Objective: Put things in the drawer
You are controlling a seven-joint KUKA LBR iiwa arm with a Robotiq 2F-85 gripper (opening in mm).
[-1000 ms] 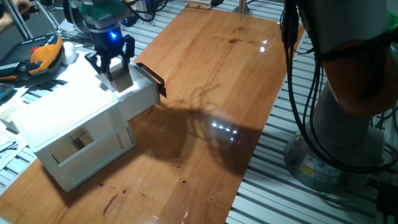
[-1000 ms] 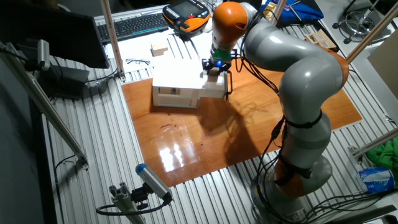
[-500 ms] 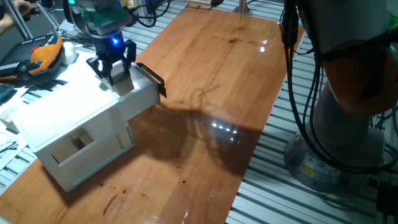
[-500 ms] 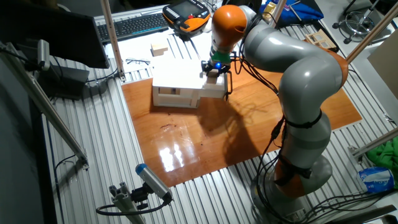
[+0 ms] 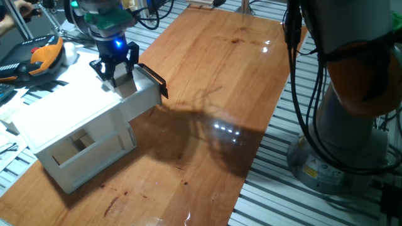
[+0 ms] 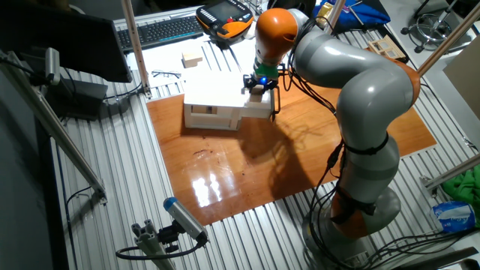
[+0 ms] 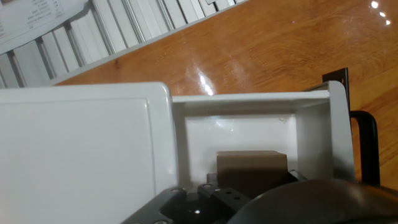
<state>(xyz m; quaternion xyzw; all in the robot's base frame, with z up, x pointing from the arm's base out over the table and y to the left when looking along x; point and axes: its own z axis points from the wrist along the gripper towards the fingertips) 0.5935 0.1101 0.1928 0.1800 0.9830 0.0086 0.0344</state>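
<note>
The white drawer (image 5: 143,100) stands pulled out of the white cabinet (image 5: 69,113), its black bar handle (image 5: 154,79) facing the wooden table. In the hand view a small beige cube (image 7: 252,163) is held over the drawer's floor (image 7: 249,134), near the front wall and handle (image 7: 368,146). My gripper (image 5: 116,72) hangs just above the drawer's opening, fingers closed on the cube. The other fixed view shows the gripper (image 6: 259,84) over the same drawer (image 6: 256,109).
The cabinet's lower compartment (image 5: 88,147) holds a pale block. An orange and black pendant (image 5: 39,58) lies behind the cabinet. A keyboard (image 6: 161,31) and a wooden block (image 6: 193,60) sit beyond it. The arm's base (image 6: 360,217) stands beside the table.
My gripper has come down a little, straight towards the drawer. The cube stays between my fingers. The drawer has not moved.
</note>
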